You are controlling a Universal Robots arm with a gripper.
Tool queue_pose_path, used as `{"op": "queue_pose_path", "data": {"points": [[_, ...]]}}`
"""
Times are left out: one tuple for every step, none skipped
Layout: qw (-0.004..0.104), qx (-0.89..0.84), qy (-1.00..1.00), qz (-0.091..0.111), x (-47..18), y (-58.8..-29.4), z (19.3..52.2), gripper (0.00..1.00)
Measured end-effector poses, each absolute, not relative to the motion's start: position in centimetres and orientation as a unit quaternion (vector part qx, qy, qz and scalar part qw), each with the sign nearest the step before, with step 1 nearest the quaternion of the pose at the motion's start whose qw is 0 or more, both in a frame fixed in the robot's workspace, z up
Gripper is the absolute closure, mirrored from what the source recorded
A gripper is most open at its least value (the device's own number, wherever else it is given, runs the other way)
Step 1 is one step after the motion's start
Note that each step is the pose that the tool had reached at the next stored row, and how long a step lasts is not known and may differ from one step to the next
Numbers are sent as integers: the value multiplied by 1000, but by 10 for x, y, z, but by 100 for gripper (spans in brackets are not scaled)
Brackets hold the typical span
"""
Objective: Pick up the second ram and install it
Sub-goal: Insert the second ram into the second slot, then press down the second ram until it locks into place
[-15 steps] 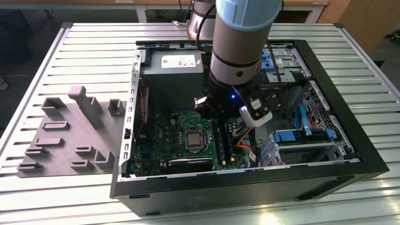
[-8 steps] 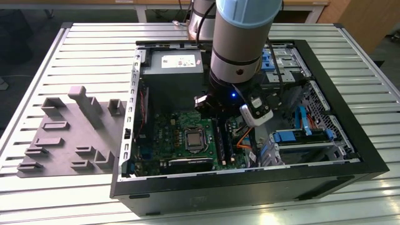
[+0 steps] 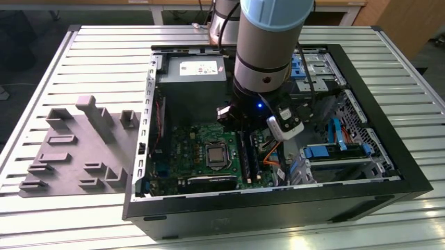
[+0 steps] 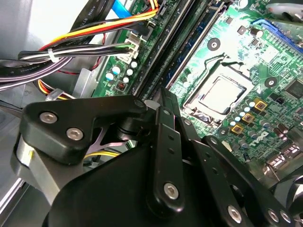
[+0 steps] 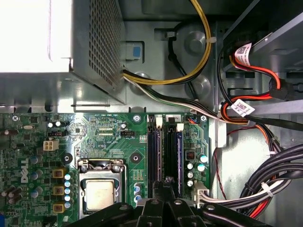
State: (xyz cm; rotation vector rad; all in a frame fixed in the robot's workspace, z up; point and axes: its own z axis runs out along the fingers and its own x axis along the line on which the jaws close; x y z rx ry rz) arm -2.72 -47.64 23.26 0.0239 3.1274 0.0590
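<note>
exterior view: open computer case [image 3: 389, 172] lies flat on a slatted table [image 3: 90, 47]. the arm [image 3: 261, 57] comes down from the top centre of the frame into the middle of the case. its wrist hides only the upper end of the memory slots below it. grey power-supply box [image 3: 191, 73] sits in the case's upper part, toward the exterior view's left. green motherboard [image 3: 187, 151] is lower down. grey holder tray [image 3: 76, 146] lies on the table outside the case wall, on the exterior view's left.

first wrist view: shows what the wrist covers. the long black memory slots [image 5: 154, 156] run side by side next to the processor socket [image 5: 99, 194]. the second ram [image 5: 179, 151] stands on edge in one of the slots, dark blue. the gripper [image 5: 165, 183] sits low over the slot rows at their near end, its fingers pressed together with nothing seen between them. contact with the stick: cannot tell.

second wrist view: gripper [image 4: 163, 97] seen from behind its black linkage. the ram [image 4: 189, 56] is a bluish strip running away from the fingertips along the slots.

room: cable bundles [image 5: 279, 175] crowd one side of the slots, near the drive bay [image 3: 334, 156]. the socket borders the other side. cables and open case floor lie past the slots' far end. the case is open above.
</note>
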Motion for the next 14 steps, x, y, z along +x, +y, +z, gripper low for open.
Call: {"op": "queue_pose_path", "data": {"points": [[7, 8, 1000, 19, -27, -476, 233, 89], [7, 8, 1000, 19, -27, -476, 233, 89], [7, 8, 1000, 19, -27, -476, 233, 89], [7, 8, 1000, 19, -27, -476, 233, 89], [7, 8, 1000, 19, -27, -476, 233, 89], [7, 8, 1000, 19, -27, -476, 233, 89], [7, 8, 1000, 19, -27, -476, 233, 89], [7, 8, 1000, 19, -27, -476, 233, 89], [7, 8, 1000, 19, -27, -475, 233, 89], [7, 8, 1000, 19, -27, -474, 233, 89], [7, 8, 1000, 19, -27, -474, 233, 89], [7, 8, 1000, 19, -27, -473, 233, 89], [7, 8, 1000, 19, -27, -472, 233, 89], [7, 8, 1000, 19, -27, -472, 233, 89]]}}
